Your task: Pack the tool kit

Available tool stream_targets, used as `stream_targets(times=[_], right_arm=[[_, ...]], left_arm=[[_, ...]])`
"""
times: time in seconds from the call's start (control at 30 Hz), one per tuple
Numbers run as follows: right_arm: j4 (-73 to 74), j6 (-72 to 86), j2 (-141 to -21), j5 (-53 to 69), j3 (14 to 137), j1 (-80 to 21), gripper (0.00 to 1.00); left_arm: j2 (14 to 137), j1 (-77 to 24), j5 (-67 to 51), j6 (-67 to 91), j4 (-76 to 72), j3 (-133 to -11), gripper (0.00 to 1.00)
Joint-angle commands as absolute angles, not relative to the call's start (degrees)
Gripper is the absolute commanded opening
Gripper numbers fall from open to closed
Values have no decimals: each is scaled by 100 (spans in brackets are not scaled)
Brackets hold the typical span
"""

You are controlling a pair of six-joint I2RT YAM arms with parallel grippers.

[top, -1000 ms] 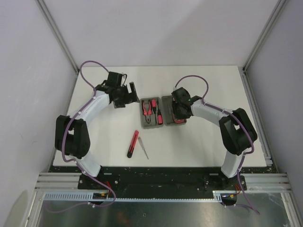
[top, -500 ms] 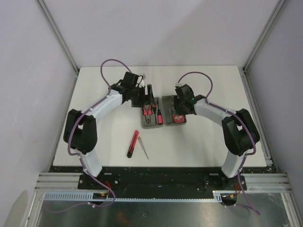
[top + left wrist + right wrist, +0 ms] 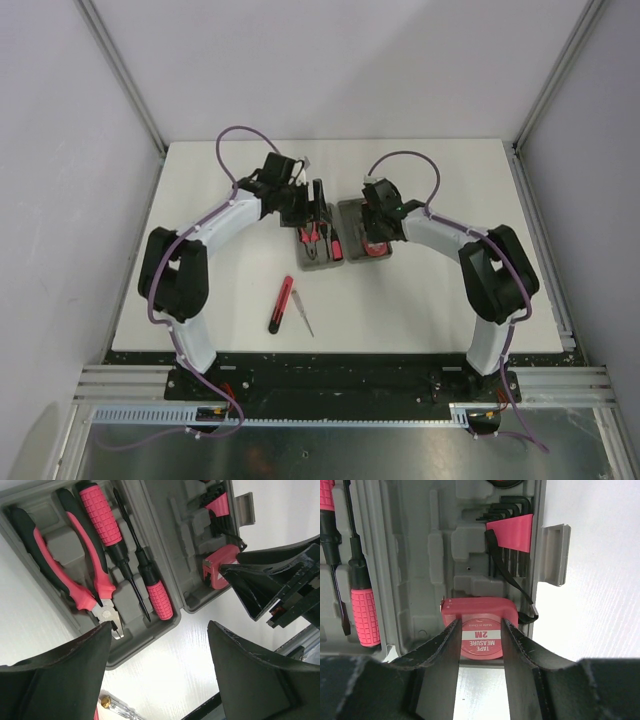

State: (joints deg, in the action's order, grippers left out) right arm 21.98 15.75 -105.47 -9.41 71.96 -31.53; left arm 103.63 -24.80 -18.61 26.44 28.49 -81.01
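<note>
Hovering released, left tool (image 3: 159,627) gapes above the case (image 3: 150,525), right tool (image 3: 479,622) half-spread over its tape measure (image 3: 480,609).

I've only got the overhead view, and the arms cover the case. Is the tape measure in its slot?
Observer: Yes, the tape measure lies label-up in the corner recess of the case.
Operator: Is the right pincer holding it?
Observer: It doesn't look clamped. The right pincer has its fingers apart, tips over the label.
Operator: And the other half?
Observer: It holds the pliers and two screwdrivers, each in its recess.
</note>
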Motion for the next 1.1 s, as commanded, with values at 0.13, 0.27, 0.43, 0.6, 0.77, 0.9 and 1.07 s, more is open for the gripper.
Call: stream_targets(times=[0.13,0.27,0.43,0.6,0.77,0.9,1.07], right_arm=[[2698,1571,-11484,-820,7042,-3187,42],[2794,1637,-11755,-648,7042,-3178,42],[2935,1680,-12011,-521,7040,-3169,42],[2974,1651,-11991,-642,7042,-3178,43],[2504,1464,-11435,-872,7069,-3207,50],[2151,1319,-11069,-1137,7149,-3241,67],[2004,1187,-10997,-1246,7338,-3273,73]], left_arm=[[10490,-2522,-1651,2610,2766,-7736,81],[10497,-2522,-1621,2604,2761,-7636,81],[10537,-2527,-1599,2593,2764,-7624,81],[10521,-2523,-1500,2600,2767,-7585,81],[10271,-2522,-811,2584,2772,-7517,81],[9917,-2518,-13,2659,2769,-7295,85],[9645,-2499,403,2832,2761,-7056,86]])
